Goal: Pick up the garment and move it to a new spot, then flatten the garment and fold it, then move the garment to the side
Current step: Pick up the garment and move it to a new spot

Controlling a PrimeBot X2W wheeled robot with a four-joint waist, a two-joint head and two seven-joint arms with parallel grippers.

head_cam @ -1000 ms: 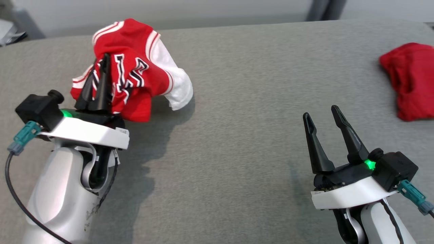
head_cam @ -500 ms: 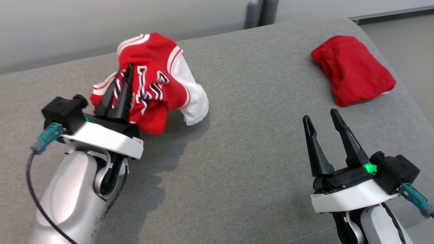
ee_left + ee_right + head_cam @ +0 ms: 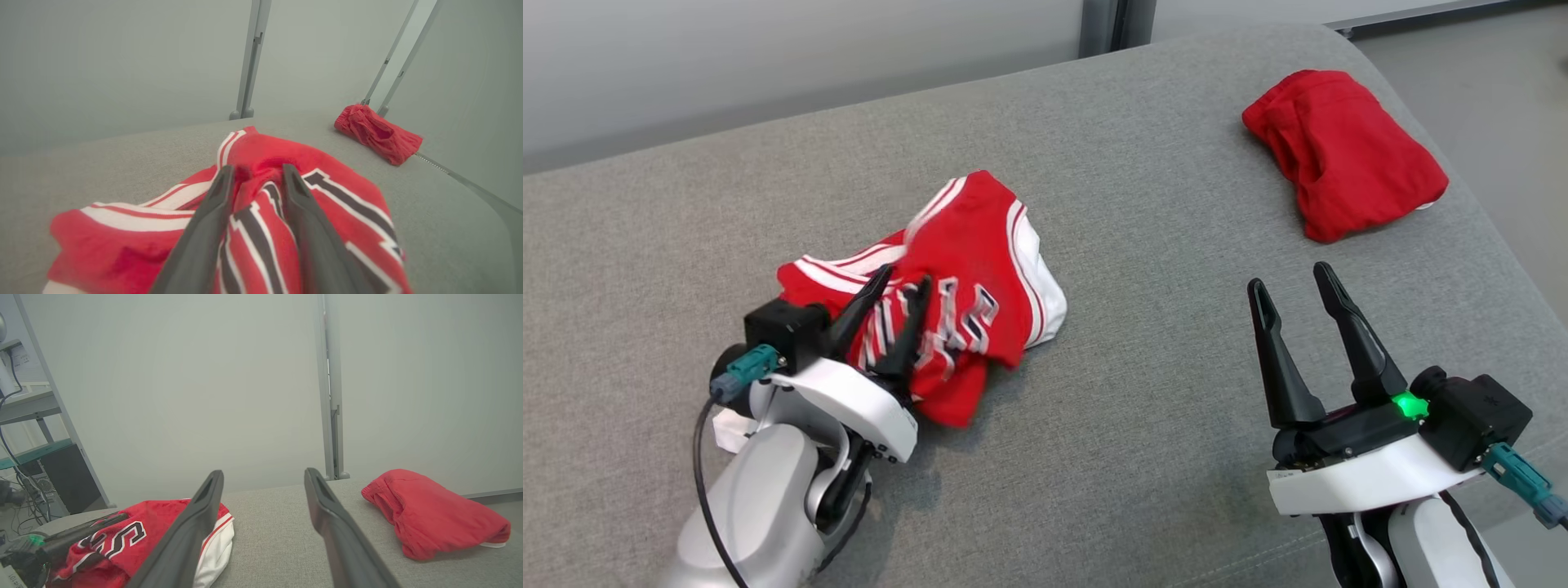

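Observation:
The garment [image 3: 980,269] is a red jersey with white stripes and black-and-white lettering, lying crumpled on the grey padded surface [image 3: 1143,343] left of centre. My left gripper [image 3: 903,278] rests low on its near side, open, with a fold of the cloth lying between the parted fingers. In the left wrist view the left gripper [image 3: 257,168] straddles the lettered part of the garment [image 3: 347,196]. My right gripper [image 3: 1289,278] stands open and empty at the lower right, well clear of the cloth. From the right wrist view the right gripper [image 3: 263,473] points past the garment [image 3: 135,531].
A second plain red bundle of cloth [image 3: 1343,155] lies at the far right corner, near the surface's rounded edge [image 3: 1486,237]. Bare floor lies beyond that edge. A pale wall with a metal post [image 3: 1111,24] stands behind.
The jersey, held up off the surface a second ago, now lies on it further toward the middle. The left fingers have parted. The camera has also turned; the right gripper has moved too.

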